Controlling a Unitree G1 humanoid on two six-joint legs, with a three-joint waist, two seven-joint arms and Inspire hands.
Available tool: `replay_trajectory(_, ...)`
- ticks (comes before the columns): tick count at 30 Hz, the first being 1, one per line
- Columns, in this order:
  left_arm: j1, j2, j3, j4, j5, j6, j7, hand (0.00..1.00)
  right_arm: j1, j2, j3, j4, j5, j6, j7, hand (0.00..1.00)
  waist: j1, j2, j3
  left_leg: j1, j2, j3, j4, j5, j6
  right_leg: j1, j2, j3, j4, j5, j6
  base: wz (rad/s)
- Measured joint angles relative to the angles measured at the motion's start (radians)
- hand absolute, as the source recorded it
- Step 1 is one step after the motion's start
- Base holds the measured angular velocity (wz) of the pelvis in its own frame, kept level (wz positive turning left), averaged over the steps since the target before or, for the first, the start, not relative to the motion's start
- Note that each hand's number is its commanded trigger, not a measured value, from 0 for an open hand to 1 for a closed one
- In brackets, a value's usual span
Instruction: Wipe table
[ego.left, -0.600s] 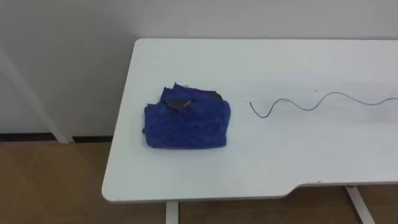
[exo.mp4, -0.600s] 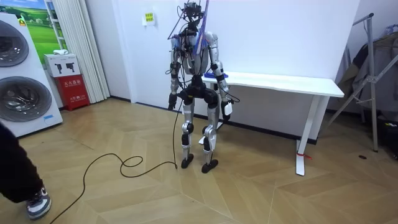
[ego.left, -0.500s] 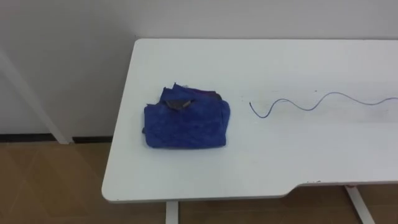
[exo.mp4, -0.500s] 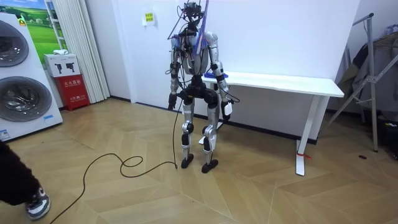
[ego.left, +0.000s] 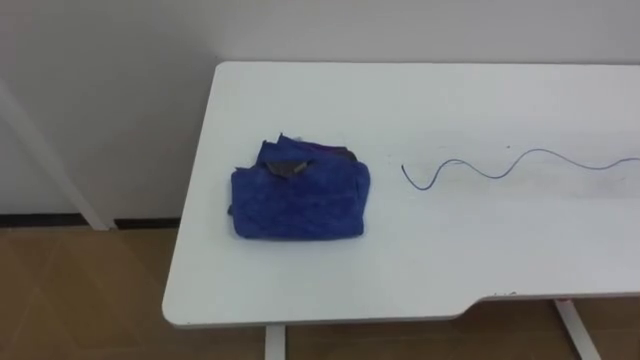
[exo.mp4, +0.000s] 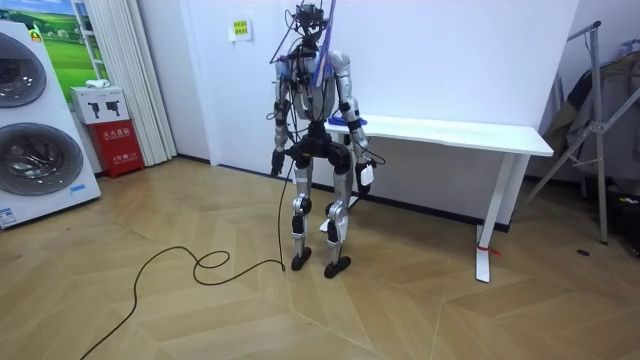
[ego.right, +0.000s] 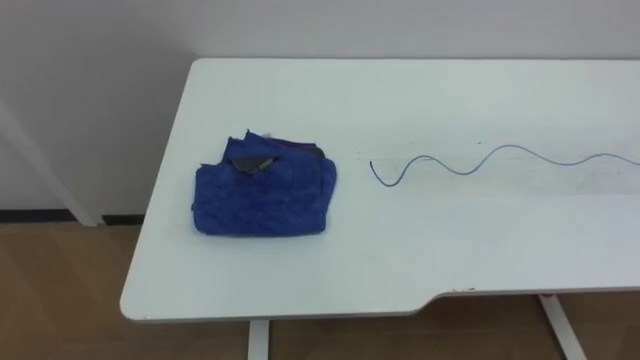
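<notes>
the blue cloth (ego.left: 299, 199) lies folded near the left end of the table (ego.left: 480, 255), long side along the front edge, with the pen squiggle (ego.left: 500, 165) to its right. left hand (exo.mp4: 276, 166) and right hand (exo.mp4: 364, 176) hang low (apart or together, i cannot tell) — the cloth sits left of centre, so the left hand looks nearer.

Folded blue cloth (ego.left: 299, 200) lies on the white table (ego.left: 450, 250), left end.
</notes>
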Motion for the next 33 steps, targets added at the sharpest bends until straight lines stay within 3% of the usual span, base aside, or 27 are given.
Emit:
replay_trajectory(4, 0.03, -0.002, 0.035, -0.001, -0.004, 0.017, -0.002, 0.0, 0.011, 0.0, -0.082, 0.052, 0.112, 0.031, -0.019, 0.0, -0.006, -0.008, -0.0013, 0.002, -0.001, -0.001, 0.006, 0.0, 0.0, 0.004, -0.001, 0.008, 0.0, 0.0, 0.0, 0.01)
replay_trajectory(5, 0.037, -0.002, 0.064, 0.0, -0.003, 0.023, -0.002, 0.0, 0.013, -0.003, -0.142, 0.071, 0.137, 0.041, -0.028, 0.0, -0.009, -0.011, -0.0004, 0.004, -0.001, -0.003, 0.007, 0.0, 0.0, 0.008, -0.001, 0.008, -0.001, -0.001, 0.0, 0.05)
replay_trajectory(10, 0.046, 0.011, 0.183, 0.0, -0.004, 0.047, -0.021, 0.0, 0.035, -0.054, -0.343, 0.124, 0.205, 0.098, -0.063, 0.0, -0.033, -0.022, -0.0021, 0.016, -0.002, -0.01, -0.002, 0.0, 0.0, 0.018, -0.002, 0.002, 0.001, -0.003, 0.0, 0.04)
replay_trajectory(12, 0.043, 0.036, 0.211, 0.0, -0.002, 0.053, -0.028, 0.0, 0.031, -0.115, -0.442, 0.134, 0.205, 0.128, -0.077, 0.0, -0.042, -0.033, -0.0037, 0.018, -0.002, -0.009, 0.0, 0.0, 0.0, 0.018, -0.003, -0.003, 0.01, -0.005, -0.001, 0.0)
replay_trajectory(16, 0.031, 0.087, 0.255, -0.01, 0.006, 0.054, -0.043, 0.0, 0.011, -0.239, -0.545, 0.126, 0.201, 0.138, -0.131, 0.0, -0.063, -0.055, -0.0011, 0.017, -0.002, -0.009, 0.0, 0.0, -0.001, 0.016, -0.004, -0.006, 0.016, -0.006, -0.001, -0.01)
replay_trajectory(21, 0.014, 0.134, 0.203, -0.032, -0.006, 0.052, -0.043, 0.0, -0.082, -0.364, -0.544, -0.012, 0.196, 0.137, -0.272, 0.0, -0.077, -0.09, -0.0006, -0.001, 0.0, -0.002, 0.01, 0.003, -0.005, -0.006, -0.002, -0.002, 0.025, -0.003, -0.006, -0.06)
replay_trajectory(23, 0.0, 0.136, 0.201, -0.048, -0.006, 0.049, -0.043, 0.0, -0.11, -0.372, -0.537, -0.096, 0.191, 0.134, -0.308, 0.0, -0.077, -0.094, -0.0016, -0.02, 0.001, -0.002, 0.019, 0.003, -0.005, -0.026, -0.002, 0.001, 0.034, -0.003, -0.006, -0.02)
replay_trajectory(25, 0.004, 0.135, 0.195, -0.052, -0.005, 0.044, -0.043, 0.0, -0.138, -0.372, -0.537, -0.193, 0.148, 0.137, -0.341, 0.0, -0.076, -0.099, -0.0096, -0.022, 0.002, 0.002, 0.022, 0.004, -0.006, -0.031, -0.001, 0.005, 0.034, -0.003, -0.007, -0.07)
replay_trajectory(27, 0.008, 0.131, 0.154, -0.067, -0.005, 0.044, -0.048, 0.0, -0.143, -0.369, -0.506, -0.415, 0.081, 0.137, -0.381, 0.0, -0.075, -0.085, -0.0128, -0.022, 0.001, 0.009, 0.019, 0.005, -0.005, -0.039, 0.0, 0.012, 0.035, -0.003, -0.006, -0.11)
replay_trajectory(31, 0.012, 0.115, 0.135, -0.101, -0.005, 0.04, -0.048, 0.0, -0.146, -0.357, -0.447, -0.774, -0.098, 0.134, -0.437, 0.0, -0.064, -0.075, -0.01, -0.027, 0.001, 0.026, 0.019, 0.008, -0.005, -0.057, 0.0, 0.027, 0.036, -0.003, -0.007, -0.12)
replay_trajectory(33, 0.004, 0.112, 0.118, -0.103, -0.003, 0.034, -0.047, 0.0, -0.145, -0.35, -0.435, -0.912, -0.207, 0.112, -0.454, 0.0, -0.058, -0.069, -0.0099, -0.026, 0.002, 0.027, 0.017, 0.009, -0.006, -0.056, 0.0, 0.026, 0.035, -0.003, -0.007, 0.0)
